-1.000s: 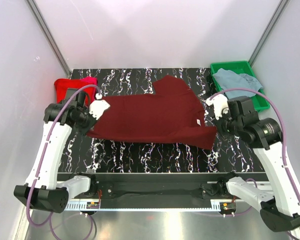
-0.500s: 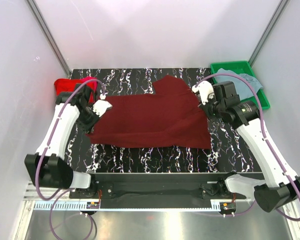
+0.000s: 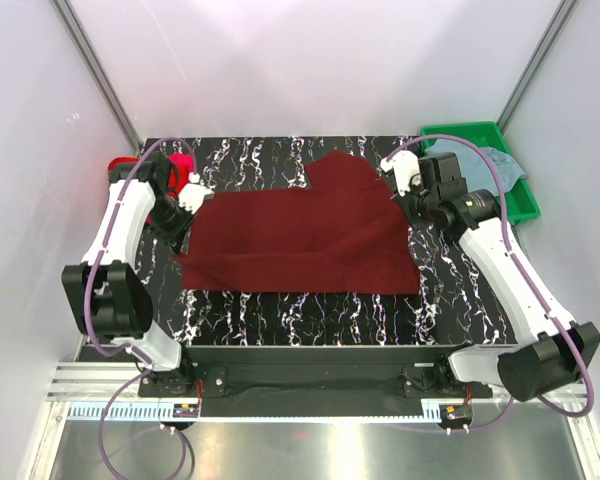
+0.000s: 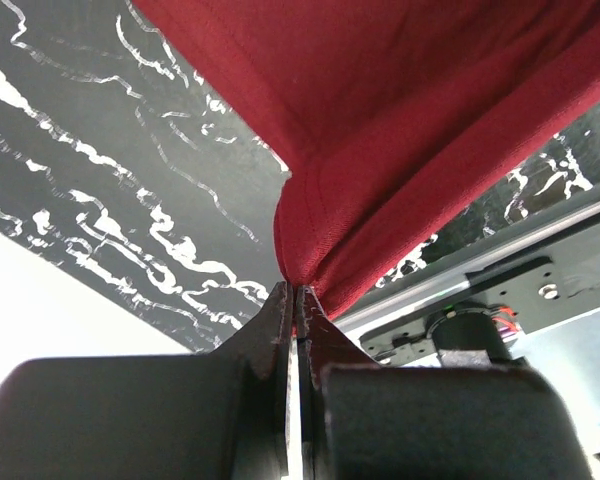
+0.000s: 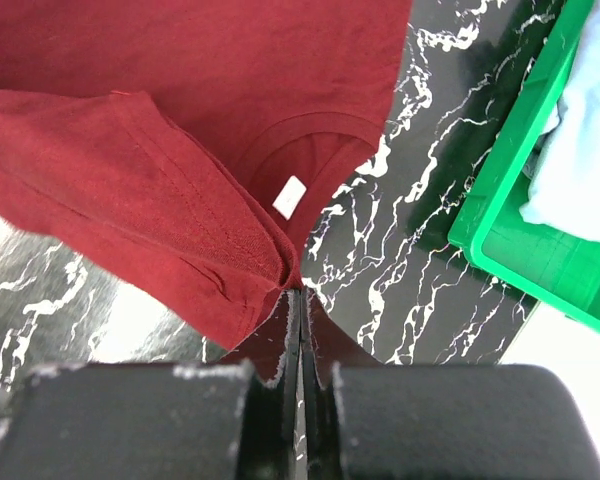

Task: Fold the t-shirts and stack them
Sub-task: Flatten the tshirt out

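The dark maroon t-shirt [image 3: 300, 235] lies spread across the black marbled table [image 3: 310, 315], folded over on itself. My left gripper [image 3: 193, 193] is shut on its left edge; in the left wrist view the cloth [image 4: 400, 130] bunches into the closed jaws [image 4: 296, 292]. My right gripper [image 3: 402, 186] is shut on its right edge near the collar; the right wrist view shows the shirt [image 5: 180, 150] with its white label just above the jaws [image 5: 300, 292]. The bright red and pink shirts [image 3: 178, 162] lie at the far left behind my left arm. The grey-blue shirt [image 3: 500, 160] lies in the green tray.
The green plastic tray [image 3: 520, 205] stands at the back right corner, close to my right arm; it also shows in the right wrist view [image 5: 500, 240]. White walls enclose the table on three sides.
Both grippers have moved away from me toward the back of the table, holding the maroon shirt, which still lies about as long as before.
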You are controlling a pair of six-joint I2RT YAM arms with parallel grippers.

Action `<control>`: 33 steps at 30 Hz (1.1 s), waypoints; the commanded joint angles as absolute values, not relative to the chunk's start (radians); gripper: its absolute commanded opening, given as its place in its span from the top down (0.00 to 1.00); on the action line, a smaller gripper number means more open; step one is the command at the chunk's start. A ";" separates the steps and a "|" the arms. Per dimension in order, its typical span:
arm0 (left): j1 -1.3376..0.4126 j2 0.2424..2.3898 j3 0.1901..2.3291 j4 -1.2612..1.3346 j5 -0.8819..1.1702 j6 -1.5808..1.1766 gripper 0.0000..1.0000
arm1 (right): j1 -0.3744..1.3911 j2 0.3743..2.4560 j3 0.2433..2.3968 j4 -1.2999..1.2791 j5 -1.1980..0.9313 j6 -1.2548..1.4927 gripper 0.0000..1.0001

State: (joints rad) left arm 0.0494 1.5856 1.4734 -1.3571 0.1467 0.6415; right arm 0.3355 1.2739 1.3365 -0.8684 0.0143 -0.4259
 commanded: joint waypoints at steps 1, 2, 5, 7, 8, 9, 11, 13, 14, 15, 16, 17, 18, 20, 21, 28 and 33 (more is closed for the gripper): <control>0.051 1.624 1.523 -1.546 0.193 0.618 1.00 | 0.302 1.305 1.350 -0.781 0.014 -0.394 1.00; 0.051 1.632 1.528 -1.546 0.189 0.615 1.00 | 0.298 1.319 1.353 -0.773 0.015 -0.393 1.00; 0.051 1.646 1.532 -1.546 0.166 0.621 1.00 | 0.276 1.344 1.370 -0.770 0.011 -0.394 1.00; 0.051 1.646 1.535 -1.548 0.152 0.627 1.00 | 0.268 1.350 1.388 -0.773 0.003 -0.393 1.00; 0.051 1.643 1.539 -1.549 0.147 0.629 1.00 | 0.267 1.351 1.396 -0.778 0.003 -0.391 1.00; 0.051 1.640 1.542 -1.548 0.143 0.630 1.00 | 0.268 1.350 1.419 -0.784 0.003 -0.391 1.00; 0.051 1.623 1.542 -1.548 0.123 0.646 1.00 | 0.267 1.344 1.448 -0.824 0.003 -0.394 1.00; 0.049 1.594 1.526 -1.548 0.106 0.685 1.00 | 0.267 1.322 1.477 -0.865 0.003 -0.400 1.00; 0.051 1.585 1.519 -1.546 0.101 0.698 1.00 | 0.267 1.313 1.491 -0.877 0.005 -0.402 1.00; 0.051 1.571 1.514 -1.548 0.089 0.707 1.00 | 0.268 1.305 1.496 -0.891 -0.024 -0.402 1.00; 0.051 1.563 1.505 -1.548 0.084 0.719 1.00 | 0.267 1.295 1.500 -0.917 -0.028 -0.400 1.00; 0.051 1.559 1.500 -1.548 0.080 0.727 1.00 | 0.267 1.292 1.500 -0.926 -0.029 -0.396 1.00; 0.054 1.548 1.496 -1.548 0.072 0.730 1.00 | 0.267 1.286 1.497 -0.939 -0.029 -0.394 1.00; 0.052 1.539 1.480 -1.548 0.061 0.747 1.00 | 0.267 1.272 1.487 -0.963 -0.038 -0.385 1.00; 0.051 1.531 1.476 -1.548 0.048 0.750 1.00 | 0.268 1.266 1.483 -0.966 -0.041 -0.382 1.00; 0.054 1.479 1.447 -1.546 0.049 0.787 1.00 | 0.267 1.230 1.480 -0.996 -0.031 -0.325 1.00; 0.075 1.474 1.492 -1.545 0.200 0.726 1.00 | 0.255 1.187 1.408 -1.002 -0.051 -0.262 1.00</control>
State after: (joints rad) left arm 0.0563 1.5158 1.4509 -1.3598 0.1059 0.7460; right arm 0.2707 1.2366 1.4338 -0.9913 -0.0399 -0.3214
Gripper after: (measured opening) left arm 0.012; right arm 0.010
